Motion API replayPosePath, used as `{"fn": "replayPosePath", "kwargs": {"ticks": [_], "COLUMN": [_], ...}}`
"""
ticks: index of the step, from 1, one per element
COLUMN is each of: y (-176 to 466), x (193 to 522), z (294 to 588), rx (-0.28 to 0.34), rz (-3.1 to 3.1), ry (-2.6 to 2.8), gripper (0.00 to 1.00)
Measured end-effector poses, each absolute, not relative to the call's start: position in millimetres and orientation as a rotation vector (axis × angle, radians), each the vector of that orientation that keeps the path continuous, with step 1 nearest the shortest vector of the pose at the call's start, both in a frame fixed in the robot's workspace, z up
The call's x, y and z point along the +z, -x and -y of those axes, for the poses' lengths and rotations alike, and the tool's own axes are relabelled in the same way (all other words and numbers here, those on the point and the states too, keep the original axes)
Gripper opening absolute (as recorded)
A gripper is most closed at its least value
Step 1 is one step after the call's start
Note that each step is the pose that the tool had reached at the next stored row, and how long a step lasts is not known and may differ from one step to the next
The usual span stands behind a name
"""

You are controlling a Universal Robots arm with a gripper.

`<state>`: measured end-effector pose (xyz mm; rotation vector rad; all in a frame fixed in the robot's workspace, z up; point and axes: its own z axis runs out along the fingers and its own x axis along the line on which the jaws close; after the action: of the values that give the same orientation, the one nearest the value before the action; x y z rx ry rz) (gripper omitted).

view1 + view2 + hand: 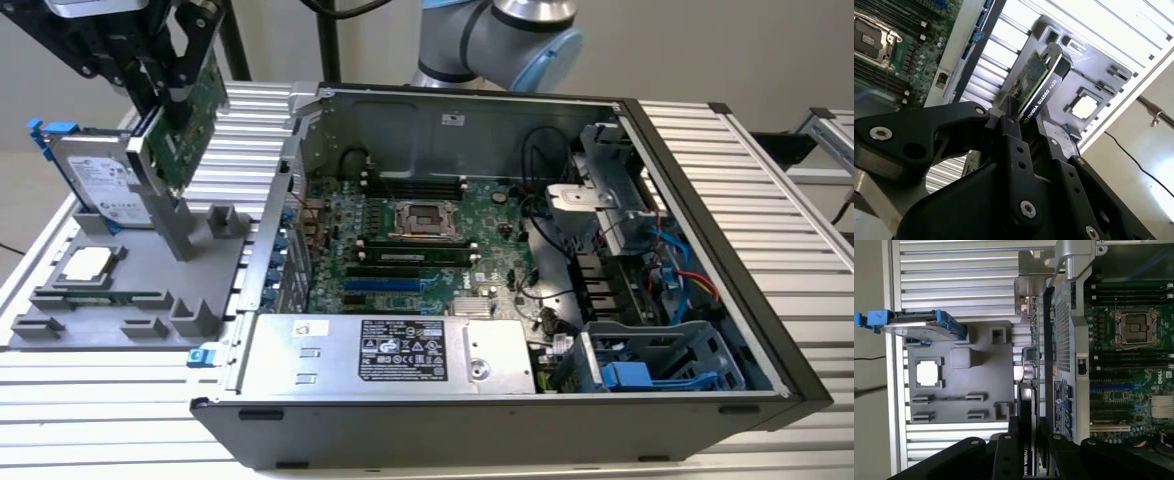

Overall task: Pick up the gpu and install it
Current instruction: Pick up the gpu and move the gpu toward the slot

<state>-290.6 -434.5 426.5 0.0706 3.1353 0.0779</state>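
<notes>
Gripper [171, 72] is clamped on the gpu [182, 128], which hangs over the grey tray [54, 325] on the table. In the exterior view the card's long axis runs 1 to 7, bracket end up. The open case [694, 200] lies at 4 o'clock from it.

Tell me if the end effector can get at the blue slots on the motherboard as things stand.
Probably yes: the case lies open, nothing covers the blue slots, and the end effector, shut on the gpu, hangs over the grey tray beside it.
</notes>
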Motion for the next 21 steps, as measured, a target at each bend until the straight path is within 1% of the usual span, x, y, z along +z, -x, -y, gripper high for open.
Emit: {"fn": "replayPosePath", "kwargs": {"ticks": [21], "y": [263], "x": [427], "z": [434], "rx": [0.078], "rz": [-3.135], "ry": [-0.07], "gripper": [0.0]}}
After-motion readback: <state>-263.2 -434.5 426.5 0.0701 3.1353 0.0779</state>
